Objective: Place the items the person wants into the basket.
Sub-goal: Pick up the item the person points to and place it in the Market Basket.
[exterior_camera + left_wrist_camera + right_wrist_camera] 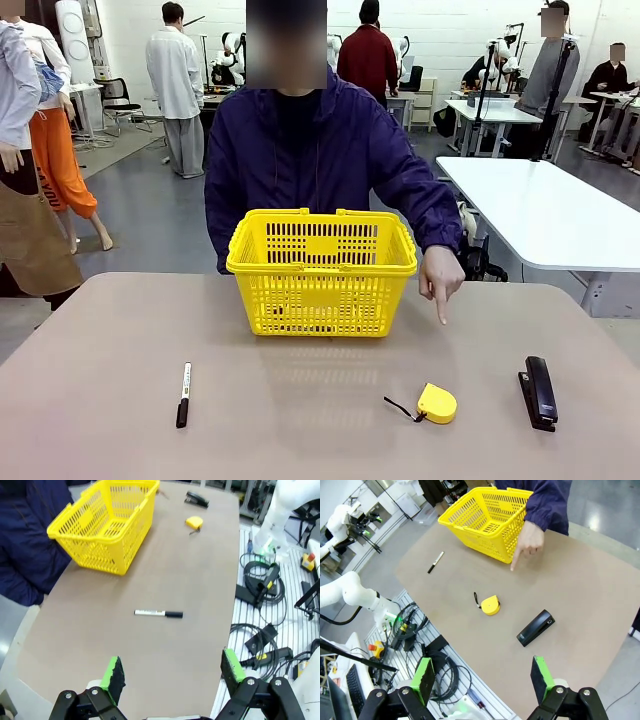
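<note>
The tape measure (437,403) lies on the bench (300,430) well beyond both open, empty pairs of jaws, nearer the right; the basket (321,262) partly hides its inside behind lattice walls.

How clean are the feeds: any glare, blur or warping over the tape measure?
Front view: even light, tape measure sharp, faint basket shadow on the table. Left wrist view: tape measure small and far, no glare. Right wrist view: tape measure crisp; table edge bows; floor sheen only.

One hand of the person (300,160) behind the basket (320,275) (marker (184,394) lettering too small to read)
</note>
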`<state>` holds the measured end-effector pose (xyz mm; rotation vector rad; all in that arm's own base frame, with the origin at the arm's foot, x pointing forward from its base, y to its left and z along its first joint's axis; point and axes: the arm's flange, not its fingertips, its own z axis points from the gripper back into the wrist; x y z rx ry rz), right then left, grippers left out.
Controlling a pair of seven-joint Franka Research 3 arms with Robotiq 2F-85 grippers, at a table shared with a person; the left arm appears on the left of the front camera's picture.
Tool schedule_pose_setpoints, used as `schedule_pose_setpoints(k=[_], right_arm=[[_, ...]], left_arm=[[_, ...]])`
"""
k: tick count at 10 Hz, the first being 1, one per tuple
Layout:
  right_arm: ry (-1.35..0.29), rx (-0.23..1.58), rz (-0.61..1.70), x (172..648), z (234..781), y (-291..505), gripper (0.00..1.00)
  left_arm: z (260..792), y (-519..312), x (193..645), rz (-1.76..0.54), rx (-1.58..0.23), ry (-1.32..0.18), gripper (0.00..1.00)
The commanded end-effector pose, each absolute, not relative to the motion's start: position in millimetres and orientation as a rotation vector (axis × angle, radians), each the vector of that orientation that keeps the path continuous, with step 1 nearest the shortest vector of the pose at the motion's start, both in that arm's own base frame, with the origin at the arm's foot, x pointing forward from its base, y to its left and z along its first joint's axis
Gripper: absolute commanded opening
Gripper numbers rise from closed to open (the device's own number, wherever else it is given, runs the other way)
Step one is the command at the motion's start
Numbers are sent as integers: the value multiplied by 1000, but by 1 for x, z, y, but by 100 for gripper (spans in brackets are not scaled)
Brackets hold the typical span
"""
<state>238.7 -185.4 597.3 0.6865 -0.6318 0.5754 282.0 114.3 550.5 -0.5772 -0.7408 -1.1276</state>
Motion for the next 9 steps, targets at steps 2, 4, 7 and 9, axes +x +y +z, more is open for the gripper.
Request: schedule_pose_setpoints(k=[2,4,7,9], right_arm=[[-411,504,545,276,593,-120,100],[-279,326,523,307,578,-48,100],[-196,225,520,331,538,25,100],[-153,139,525,340,504,66,100]], left_arm=[[550,114,282,-1128,-577,-741,100],[550,114,282,-1128,-577,-741,100],[550,114,282,-1128,-577,-741,100],[550,114,282,-1128,-577,-741,100]])
